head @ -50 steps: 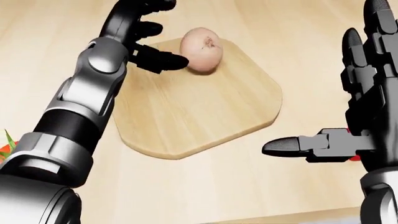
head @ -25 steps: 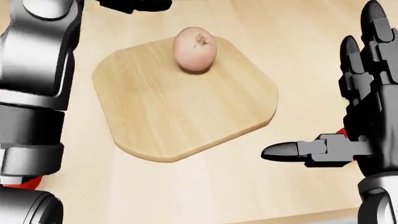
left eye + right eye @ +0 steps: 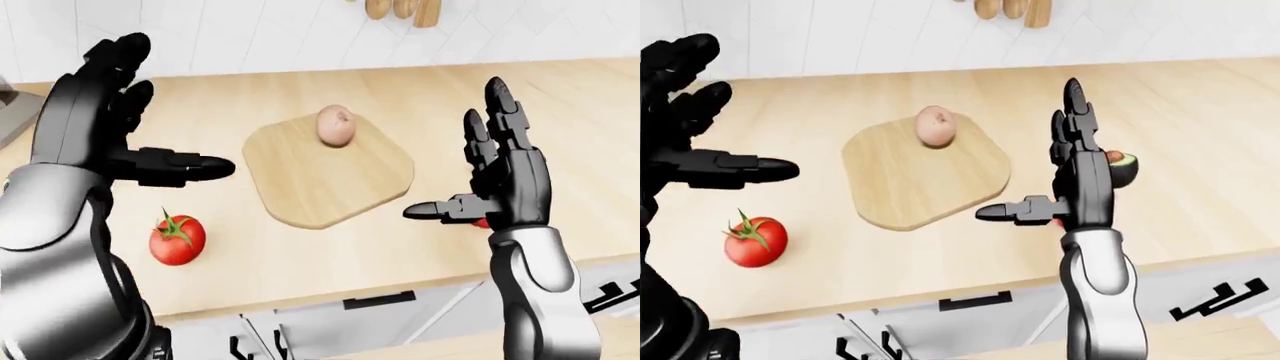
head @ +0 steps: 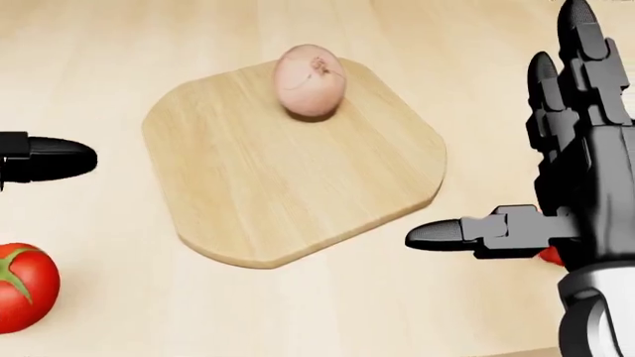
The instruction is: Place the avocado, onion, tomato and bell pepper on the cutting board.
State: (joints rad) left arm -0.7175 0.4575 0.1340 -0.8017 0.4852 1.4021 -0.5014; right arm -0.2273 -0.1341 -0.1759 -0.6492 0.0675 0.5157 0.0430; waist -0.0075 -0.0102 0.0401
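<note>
We hold both the left hand (image 3: 95, 124) and right hand (image 3: 500, 180) wide and empty, since the onion (image 4: 310, 80) sits on the cutting board's (image 4: 288, 186) far edge and the tomato (image 3: 177, 238) waits near left.

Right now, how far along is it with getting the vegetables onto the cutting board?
Done: the onion sits on the cutting board. In hand: nothing; the left hand and right hand are both open and empty. Left: the tomato lies on the counter left of the board, the avocado shows behind the right hand, and a red bit, possibly the bell pepper, peeks from under it.
</note>
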